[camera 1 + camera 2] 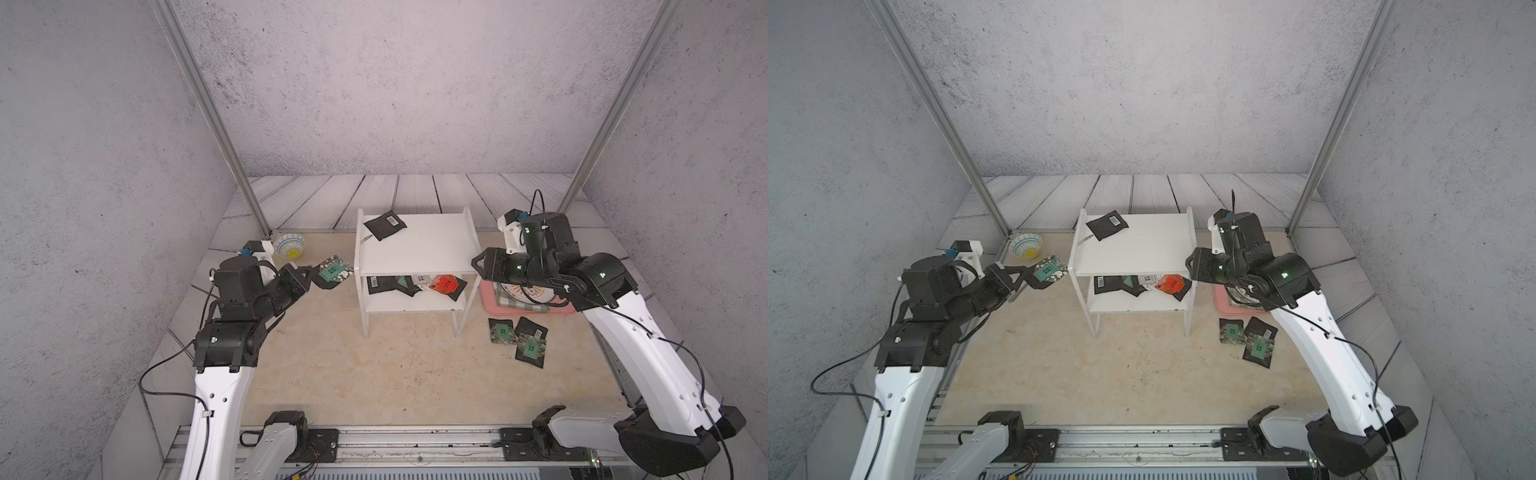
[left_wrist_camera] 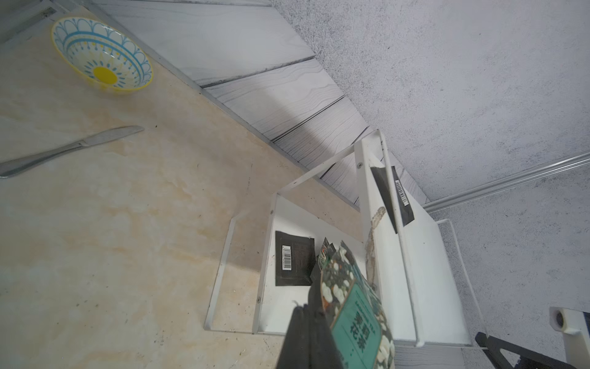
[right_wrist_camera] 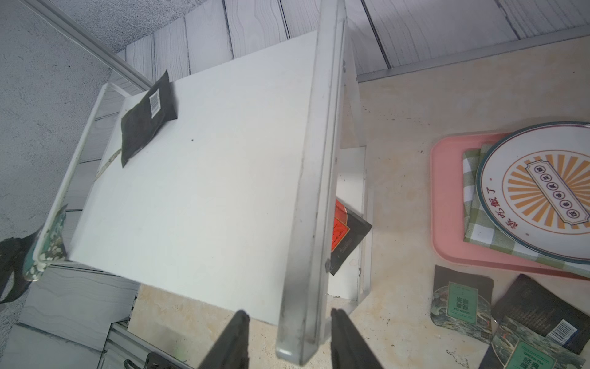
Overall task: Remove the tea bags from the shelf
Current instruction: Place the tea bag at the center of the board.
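Tea bags lay in three places. One black tea bag (image 1: 385, 225) sat at the far left corner of the shelf's (image 1: 415, 253) top board. A loose, overlapping heap lay on the lower board, with the red-orange tea bag (image 1: 444, 284) at its right end. Three more were already off, on the desk (image 1: 374, 374) just in front of the pink tray (image 1: 487, 305).

My left gripper (image 1: 316, 279) was clamped on the edge of a green floral tea bag (image 1: 333, 271). I held it in the air just left of the shelf, clear of the side panel, so I judged the next thing was to set it down on the desk.

My right gripper (image 3: 289, 316) had its jaws apart, one on either side of the shelf's right side panel at the front corner, and held nothing. I took that as either steadying the light shelf or lining up for the lower board, since the red-orange tea bag showed just beside that panel. Much of the task was left.
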`<state>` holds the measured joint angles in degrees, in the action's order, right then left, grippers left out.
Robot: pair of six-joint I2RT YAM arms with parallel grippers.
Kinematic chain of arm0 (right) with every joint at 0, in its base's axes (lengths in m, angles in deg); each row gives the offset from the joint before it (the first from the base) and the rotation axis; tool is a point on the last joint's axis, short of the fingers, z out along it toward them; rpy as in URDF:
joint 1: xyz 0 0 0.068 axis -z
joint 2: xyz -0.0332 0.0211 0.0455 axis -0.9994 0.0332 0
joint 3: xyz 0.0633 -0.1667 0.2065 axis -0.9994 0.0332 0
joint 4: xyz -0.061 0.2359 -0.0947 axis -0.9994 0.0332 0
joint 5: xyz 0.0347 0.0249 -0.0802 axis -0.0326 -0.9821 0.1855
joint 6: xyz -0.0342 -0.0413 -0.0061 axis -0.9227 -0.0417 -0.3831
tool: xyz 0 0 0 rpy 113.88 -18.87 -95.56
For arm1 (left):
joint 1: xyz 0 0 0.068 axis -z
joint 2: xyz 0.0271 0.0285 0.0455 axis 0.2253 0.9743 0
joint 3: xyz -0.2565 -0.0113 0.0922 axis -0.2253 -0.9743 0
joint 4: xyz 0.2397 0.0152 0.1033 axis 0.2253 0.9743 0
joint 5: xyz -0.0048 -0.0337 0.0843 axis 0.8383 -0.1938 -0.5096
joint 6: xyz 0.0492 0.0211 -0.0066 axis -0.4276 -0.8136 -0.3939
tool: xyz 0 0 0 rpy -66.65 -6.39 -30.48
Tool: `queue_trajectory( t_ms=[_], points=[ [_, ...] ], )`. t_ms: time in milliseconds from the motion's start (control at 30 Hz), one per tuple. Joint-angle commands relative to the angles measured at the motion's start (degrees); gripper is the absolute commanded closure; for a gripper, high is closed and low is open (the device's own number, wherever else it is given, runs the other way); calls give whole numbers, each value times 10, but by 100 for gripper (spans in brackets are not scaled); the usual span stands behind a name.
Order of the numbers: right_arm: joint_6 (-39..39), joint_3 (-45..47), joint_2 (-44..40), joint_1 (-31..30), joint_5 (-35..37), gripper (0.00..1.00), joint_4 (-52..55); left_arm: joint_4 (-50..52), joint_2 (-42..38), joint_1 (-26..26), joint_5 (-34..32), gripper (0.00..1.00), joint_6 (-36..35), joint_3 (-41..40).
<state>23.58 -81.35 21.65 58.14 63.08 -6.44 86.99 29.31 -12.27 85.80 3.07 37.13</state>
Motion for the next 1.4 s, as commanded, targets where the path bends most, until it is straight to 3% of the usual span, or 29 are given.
queue_trajectory(
  t_ms=[0,300,600,833,1133,1367],
  points=[
    [-8,-1,-22,-2,13,55,9,25,-13,-5,-26,100,-13,-26],
    [-7,6,-24,-3,14,55,7,8,-46,-5,-32,100,9,-143],
    [-5,19,-25,-2,15,55,0,-27,-48,2,63,100,38,-249],
    [-3,30,-27,-3,13,55,-9,-48,-55,25,99,100,50,-309],
    [-1,36,-28,-3,10,54,-15,-147,27,107,118,100,76,-349],
    [1,38,-27,-3,6,54,-20,-189,108,117,131,100,60,-353]
  ],
)
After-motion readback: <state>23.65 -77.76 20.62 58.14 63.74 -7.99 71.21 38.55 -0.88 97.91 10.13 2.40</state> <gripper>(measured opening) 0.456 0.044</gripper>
